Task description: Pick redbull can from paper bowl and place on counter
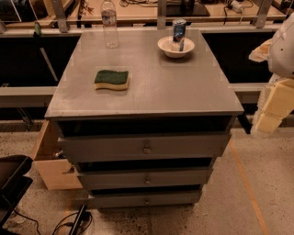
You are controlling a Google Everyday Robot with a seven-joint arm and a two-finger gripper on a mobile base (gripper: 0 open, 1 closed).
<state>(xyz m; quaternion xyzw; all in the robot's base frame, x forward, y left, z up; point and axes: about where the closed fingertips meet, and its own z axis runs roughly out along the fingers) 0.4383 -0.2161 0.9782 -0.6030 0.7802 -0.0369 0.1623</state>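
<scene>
The redbull can [178, 34], blue and silver, stands upright in the white paper bowl [176, 51] at the far right of the grey metal counter [161, 87]. My gripper [268, 112], pale yellow below a white arm, hangs at the right edge of the view. It is beside the counter's right side, higher and nearer than the bowl, and well apart from the can. It holds nothing that I can see.
A clear water bottle [109, 25] stands at the far left of the counter. A green-and-yellow sponge [111, 80] lies left of centre. The cabinet has three partly open drawers [146, 148]. A wooden workbench [138, 11] runs behind.
</scene>
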